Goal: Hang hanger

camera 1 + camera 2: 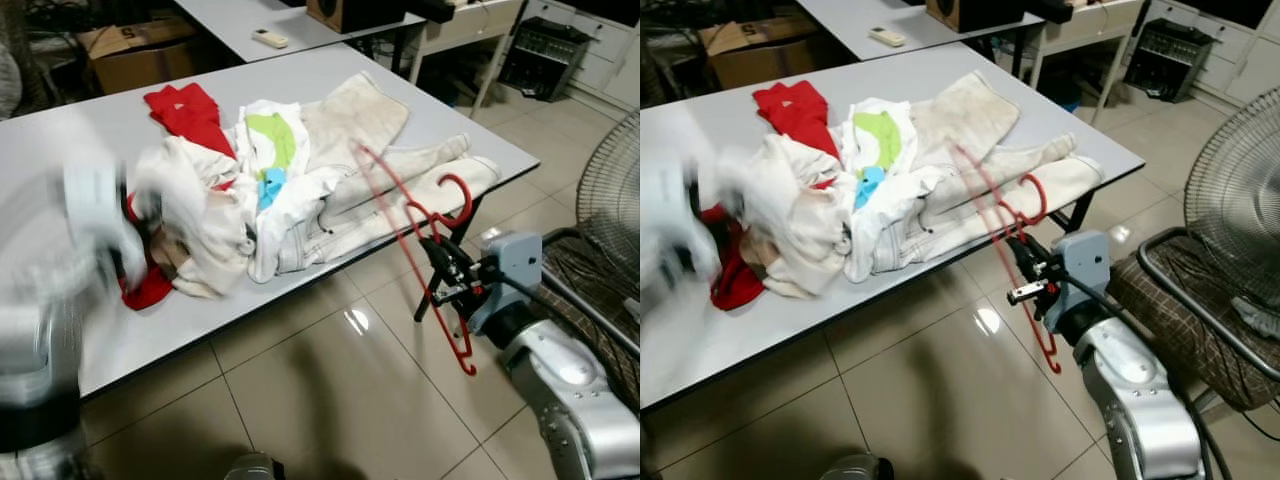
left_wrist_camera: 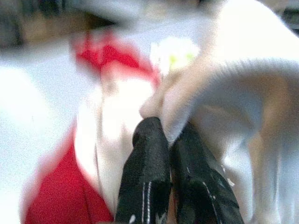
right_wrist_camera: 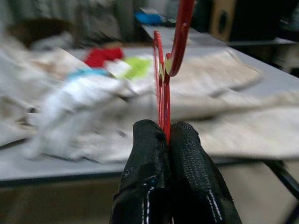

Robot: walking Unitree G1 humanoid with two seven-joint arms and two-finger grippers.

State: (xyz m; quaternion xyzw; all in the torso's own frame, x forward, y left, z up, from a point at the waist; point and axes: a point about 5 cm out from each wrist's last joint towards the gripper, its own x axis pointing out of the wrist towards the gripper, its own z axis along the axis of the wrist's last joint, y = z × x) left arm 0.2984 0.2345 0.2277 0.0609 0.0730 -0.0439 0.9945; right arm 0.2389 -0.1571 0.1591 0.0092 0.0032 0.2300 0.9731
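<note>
— So, what did we see of the right gripper [image 1: 447,272]?

— We saw it at the lower right of the left eye view, off the table's near edge and over the tiled floor [image 1: 330,390]. In the right wrist view its two black fingers [image 3: 145,154] were pressed tight together, with the thin red bar of the hanger [image 1: 420,240] pinched between them.

— And the hanger itself?

— It was red and stood tilted, its hook [image 1: 455,195] curling up beside the right corner of the grey table [image 1: 480,140], its long lower bar running down past the gripper toward the floor. Its upper arm reached up and to the left over the pale trousers [image 1: 400,190] on the table; we could not tell whether it touched them.

— The left gripper [image 2: 170,140]?

— It was badly blurred at the left of the left eye view. In the left wrist view we saw its fingers closed together on a fold of the white garment [image 1: 200,215], with red cloth [image 2: 60,196] below it.

— Anything held in containers?

— We saw a cardboard box [image 1: 140,50] at the upper left behind the table; we could not tell its contents. The table carried a heap of clothes: a red shirt [image 1: 185,110], a white one with a green print [image 1: 272,140], and the trousers.

— And beyond the arm?

— A standing fan [image 1: 610,190] stood at the right edge.
</note>
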